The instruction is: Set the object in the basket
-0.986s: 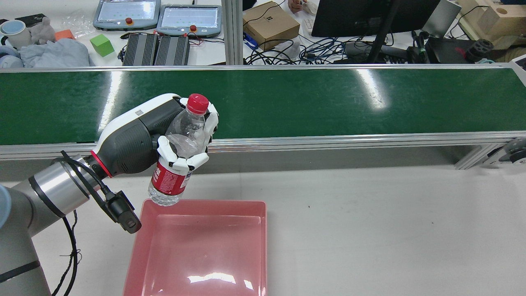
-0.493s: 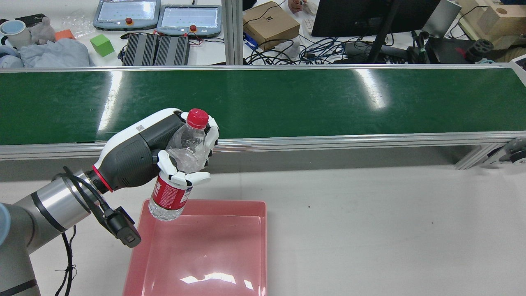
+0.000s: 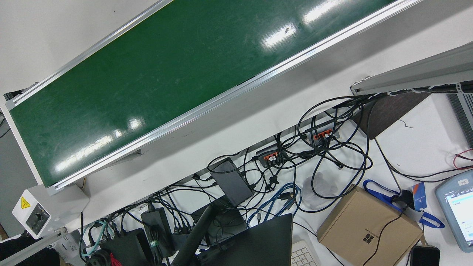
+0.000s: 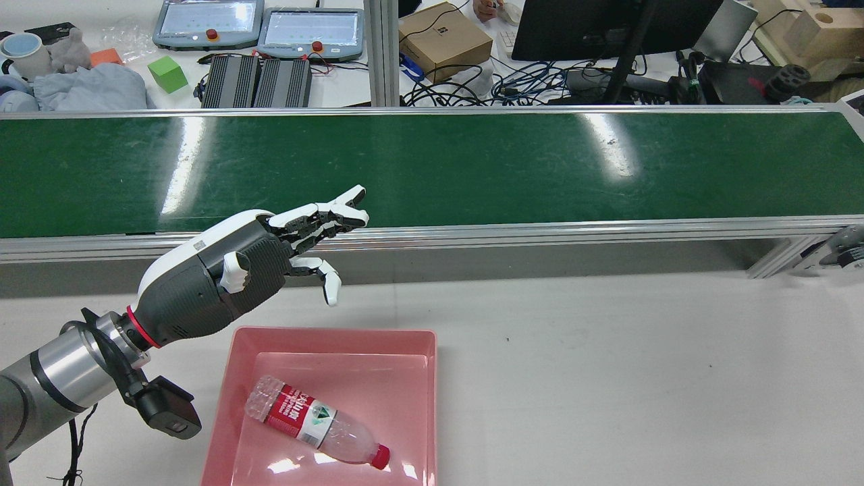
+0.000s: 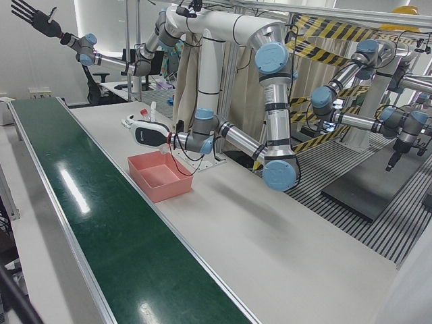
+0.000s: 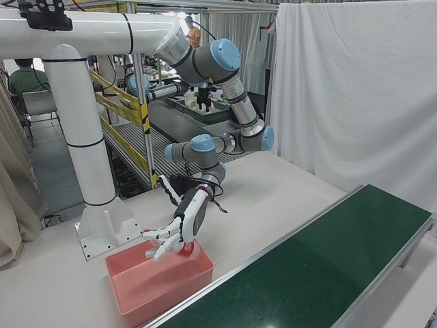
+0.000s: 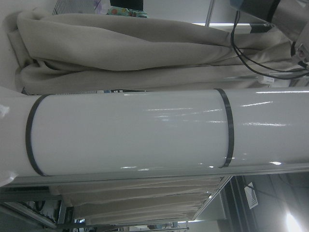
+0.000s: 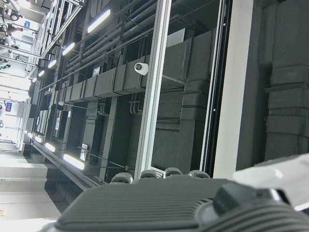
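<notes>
The bottle lies flat inside the pink basket, so the left hand, fingers spread and empty, probably just needs to lift straight clear of the rim.

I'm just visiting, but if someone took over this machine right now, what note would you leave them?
Left robot hand: open, holding nothing, hovering above the far left corner of the pink basket.
Right robot hand: raised high, away from the table, fingers spread, holding nothing.
Bottle: lying on its side inside the basket, red cap toward the near right corner.
Done: the bottle is in the basket.
Left: nothing visible to place; the green conveyor is bare.
</notes>
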Tool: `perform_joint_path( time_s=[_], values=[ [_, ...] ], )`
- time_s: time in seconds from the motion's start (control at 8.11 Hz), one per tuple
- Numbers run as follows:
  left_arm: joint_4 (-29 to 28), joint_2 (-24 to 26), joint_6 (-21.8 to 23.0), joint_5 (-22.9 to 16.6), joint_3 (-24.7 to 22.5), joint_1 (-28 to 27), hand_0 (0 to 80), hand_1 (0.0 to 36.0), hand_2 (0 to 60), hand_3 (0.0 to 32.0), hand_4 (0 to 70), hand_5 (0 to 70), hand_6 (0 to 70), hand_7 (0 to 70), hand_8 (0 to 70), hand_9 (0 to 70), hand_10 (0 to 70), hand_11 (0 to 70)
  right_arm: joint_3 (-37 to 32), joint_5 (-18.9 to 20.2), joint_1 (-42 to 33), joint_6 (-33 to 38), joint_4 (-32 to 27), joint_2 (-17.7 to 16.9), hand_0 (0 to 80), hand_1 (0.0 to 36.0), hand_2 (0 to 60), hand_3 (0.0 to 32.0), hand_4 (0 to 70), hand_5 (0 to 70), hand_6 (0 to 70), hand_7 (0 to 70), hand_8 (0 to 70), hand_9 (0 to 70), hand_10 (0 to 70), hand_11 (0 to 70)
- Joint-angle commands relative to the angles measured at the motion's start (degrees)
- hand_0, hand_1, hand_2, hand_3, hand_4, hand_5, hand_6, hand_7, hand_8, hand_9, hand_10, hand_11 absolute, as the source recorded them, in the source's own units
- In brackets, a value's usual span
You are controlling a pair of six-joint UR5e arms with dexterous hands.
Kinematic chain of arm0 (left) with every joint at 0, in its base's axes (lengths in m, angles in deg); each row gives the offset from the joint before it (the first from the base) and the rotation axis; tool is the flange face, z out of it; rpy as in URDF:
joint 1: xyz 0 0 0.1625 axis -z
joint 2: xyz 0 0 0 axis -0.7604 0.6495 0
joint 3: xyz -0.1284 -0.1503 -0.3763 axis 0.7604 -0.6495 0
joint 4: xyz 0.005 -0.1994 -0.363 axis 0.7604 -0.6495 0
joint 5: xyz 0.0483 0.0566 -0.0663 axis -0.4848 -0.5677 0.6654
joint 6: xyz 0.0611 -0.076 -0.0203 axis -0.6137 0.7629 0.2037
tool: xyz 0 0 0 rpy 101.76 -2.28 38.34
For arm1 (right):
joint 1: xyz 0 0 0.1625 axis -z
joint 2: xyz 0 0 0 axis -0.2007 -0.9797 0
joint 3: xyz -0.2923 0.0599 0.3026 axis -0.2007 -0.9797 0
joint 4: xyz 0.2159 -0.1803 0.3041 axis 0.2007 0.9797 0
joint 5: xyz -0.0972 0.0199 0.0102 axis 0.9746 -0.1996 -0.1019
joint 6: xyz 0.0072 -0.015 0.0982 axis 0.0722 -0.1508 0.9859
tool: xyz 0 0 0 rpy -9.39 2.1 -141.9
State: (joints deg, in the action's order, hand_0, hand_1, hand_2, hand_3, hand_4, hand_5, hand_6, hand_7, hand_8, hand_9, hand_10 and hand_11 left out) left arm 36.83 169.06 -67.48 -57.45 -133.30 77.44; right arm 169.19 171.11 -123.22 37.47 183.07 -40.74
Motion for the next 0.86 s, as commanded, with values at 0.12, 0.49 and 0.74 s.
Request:
perform_joint_path(
  time_s=[0.12,0.49,0.74],
  values=[
    [-0.56,-0.6,0.12,0.07,-1.47,-0.17,9.9,0.0,0.0,0.0,17.7,23.1,6.3,2.9,4.5,4.6,11.4,15.8,0.0,0.0,0.03,0.0,0.0,0.02,0.0,0.0,0.0,0.0,0.0,0.0,0.0,0.0,0.0,0.0,0.0,0.0],
    [-0.56,-0.51,0.39,0.07,-1.47,-0.17,7.7,0.0,0.0,0.0,17.6,24.3,5.5,2.7,3.4,3.7,10.7,14.6,0.0,0.0,0.03,0.0,0.0,0.02,0.0,0.0,0.0,0.0,0.0,0.0,0.0,0.0,0.0,0.0,0.0,0.0],
    [-0.56,-0.33,0.21,0.07,-1.47,-0.25,10.3,0.0,0.0,0.0,17.5,22.7,5.3,2.5,3.3,3.0,10.3,14.1,0.0,0.0,0.03,0.0,0.0,0.02,0.0,0.0,0.0,0.0,0.0,0.0,0.0,0.0,0.0,0.0,0.0,0.0]
  ],
)
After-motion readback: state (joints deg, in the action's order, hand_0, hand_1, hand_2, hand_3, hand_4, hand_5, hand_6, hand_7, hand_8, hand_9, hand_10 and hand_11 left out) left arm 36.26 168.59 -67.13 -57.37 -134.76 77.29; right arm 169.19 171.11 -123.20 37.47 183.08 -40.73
